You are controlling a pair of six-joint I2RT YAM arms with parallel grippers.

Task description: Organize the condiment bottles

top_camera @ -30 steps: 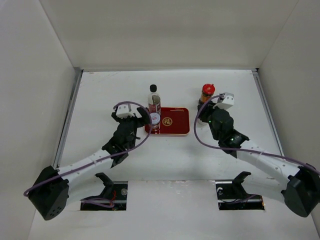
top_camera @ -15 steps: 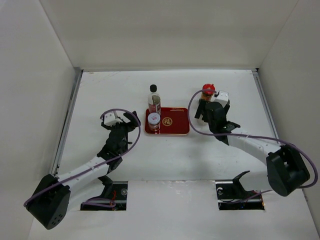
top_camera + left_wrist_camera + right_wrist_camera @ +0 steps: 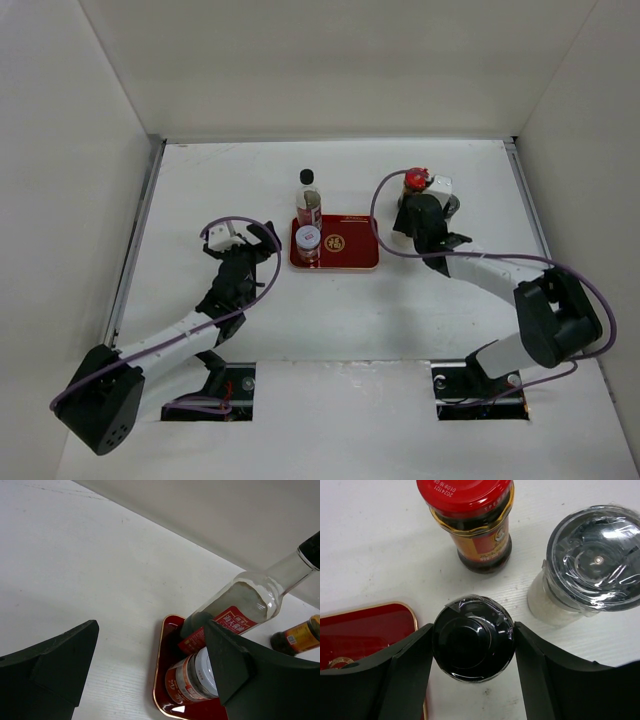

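The small pale black-capped bottle is stood upright on the bench, just off the right edge of the red tray. It is gripped at the cap by the right fingers, which are drawn in against it on both sides with no gap seen. Just beyond it the red-capped jar is seen, and beside that the grey-capped shaker with clear film over its top; both are stood on the bench, near each other but apart.

Two bottles are held in the tray's left end. The tall clear bottle with the red label is set in the far corner, and the white-lidded jar just in front of it.

The left fingers are spread wide and nothing is held between them — they are kept above the bench to the left of the tray.
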